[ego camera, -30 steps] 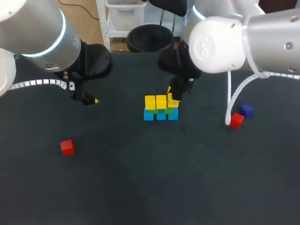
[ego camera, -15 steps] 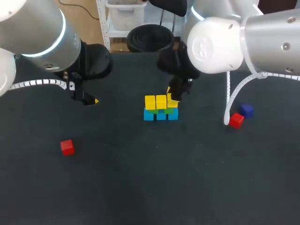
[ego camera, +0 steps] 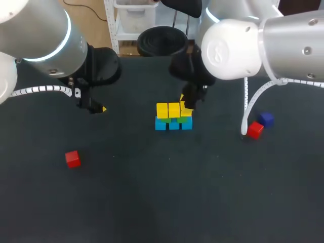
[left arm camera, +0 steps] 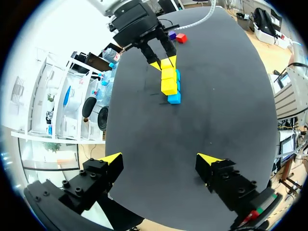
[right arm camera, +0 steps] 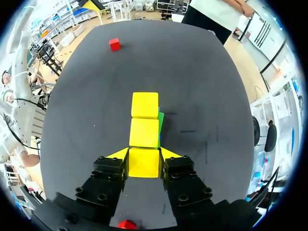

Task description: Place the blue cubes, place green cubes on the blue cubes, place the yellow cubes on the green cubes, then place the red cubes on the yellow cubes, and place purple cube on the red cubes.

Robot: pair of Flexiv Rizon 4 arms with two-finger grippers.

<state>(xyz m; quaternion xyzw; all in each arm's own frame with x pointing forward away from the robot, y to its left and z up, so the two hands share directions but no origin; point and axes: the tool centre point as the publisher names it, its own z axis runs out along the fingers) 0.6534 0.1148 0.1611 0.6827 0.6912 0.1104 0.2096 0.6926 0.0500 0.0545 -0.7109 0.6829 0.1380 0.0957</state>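
Cube, yellow, pinched between right jaws; left jaws wide apart

Robotics lab, tabletop manipulation bench.
Two white robot arms, left arm and right arm, flank a black matte table holding small coloured cubes.

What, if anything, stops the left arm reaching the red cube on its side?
Likely nothing, so yes: the left arm has open, empty jaws, and the red cube lies alone on bare table.
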